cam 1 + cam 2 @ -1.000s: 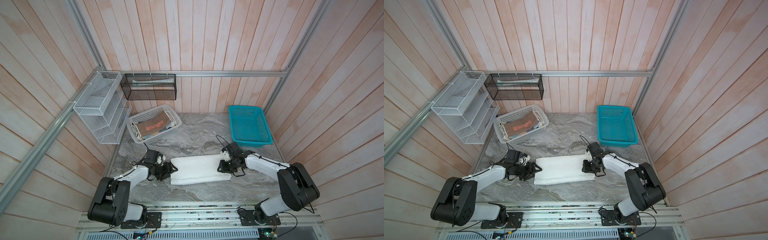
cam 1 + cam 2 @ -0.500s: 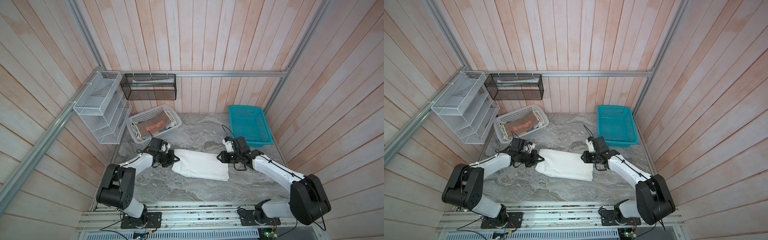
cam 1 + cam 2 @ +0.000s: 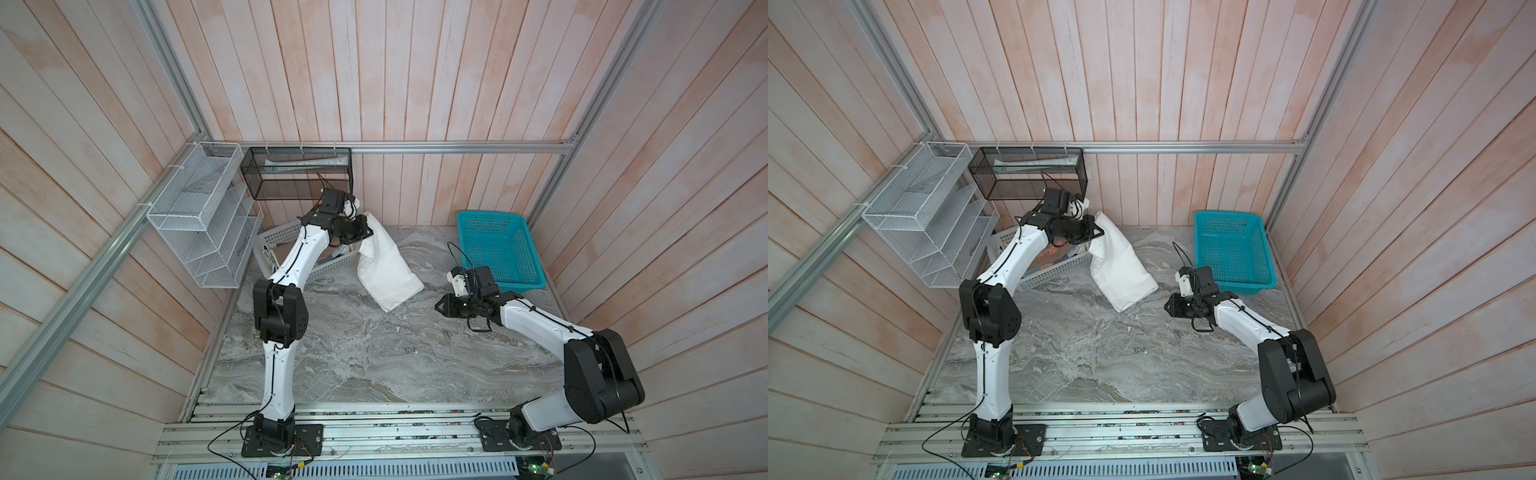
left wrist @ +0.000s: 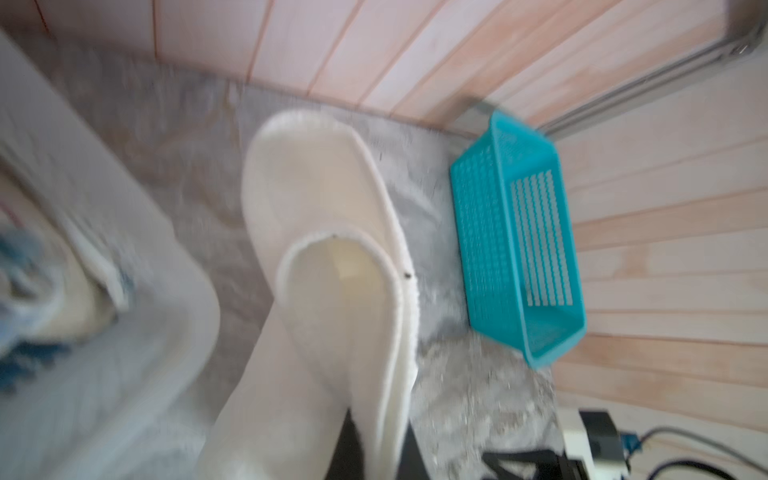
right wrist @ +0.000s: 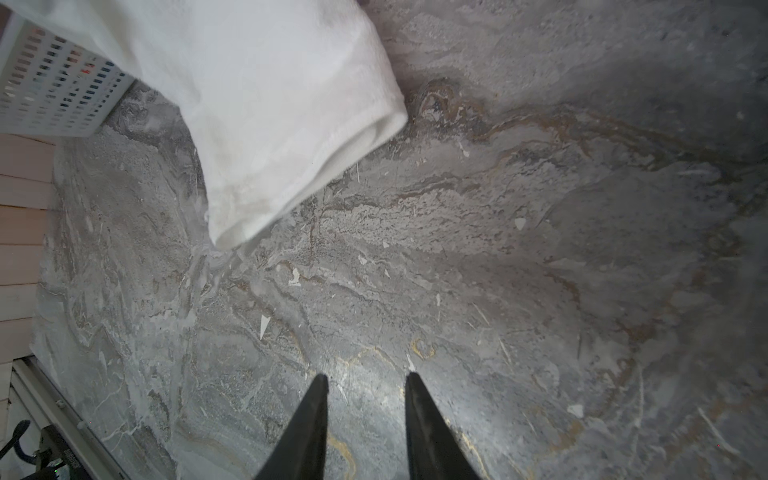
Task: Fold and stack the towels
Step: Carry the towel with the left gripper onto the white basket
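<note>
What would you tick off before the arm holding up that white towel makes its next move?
1. Left gripper shut on white towel: ok.
2. Towel folded, layers together: ok.
3. Towel's lower end off the table: cannot tell.
4. Right gripper open, empty, apart from towel: ok.
5. Other towels inside white basket: ok.

We note the white towel, centre of frame: soft matt cloth, fine nap, stitched hems. We log the tabletop as grey veined stone-look, matt, flecked with pale chips. Teal basket, right: perforated plastic, slight sheen. White rack, upper left: painted metal wire mesh. Walls: pale matt wood planks.
</note>
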